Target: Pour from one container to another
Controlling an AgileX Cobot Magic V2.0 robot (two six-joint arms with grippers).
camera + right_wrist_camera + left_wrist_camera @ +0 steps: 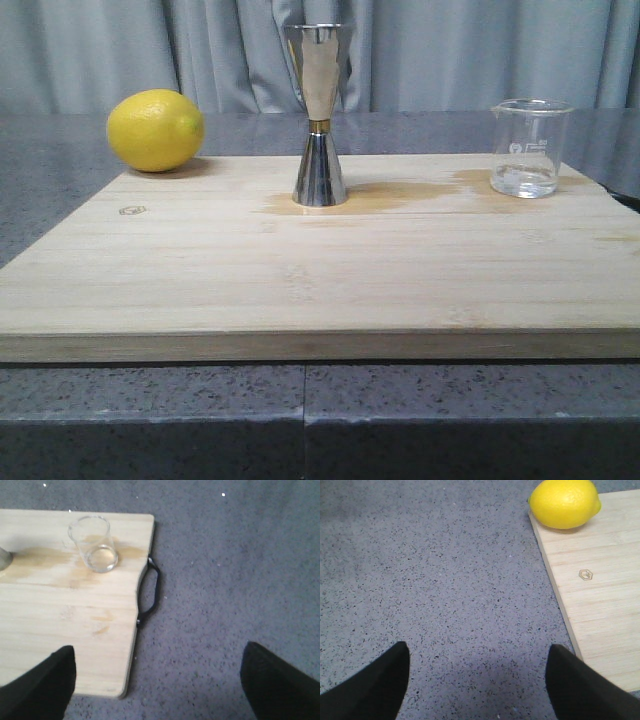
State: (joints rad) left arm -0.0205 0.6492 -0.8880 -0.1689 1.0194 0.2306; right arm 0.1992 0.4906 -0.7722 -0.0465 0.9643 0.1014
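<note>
The clear glass beaker (530, 147) stands upright at the back right of the wooden board (300, 270), with a little clear liquid in its bottom; the right wrist view shows the beaker (94, 543) too. The steel jigger (320, 115) stands upright at the back middle of the board. Neither gripper appears in the front view. My left gripper (477, 652) hangs open over the grey counter, left of the board. My right gripper (157, 655) is open above the board's right front corner, well short of the beaker. Nothing is between either pair of fingers.
A yellow lemon (155, 129) lies at the board's back left corner, seen as the lemon (564, 503) from the left wrist. Wet stains (400, 193) darken the wood between jigger and beaker. A black handle (150, 592) sticks out from the board's right edge. Speckled grey counter (445, 570) surrounds the board.
</note>
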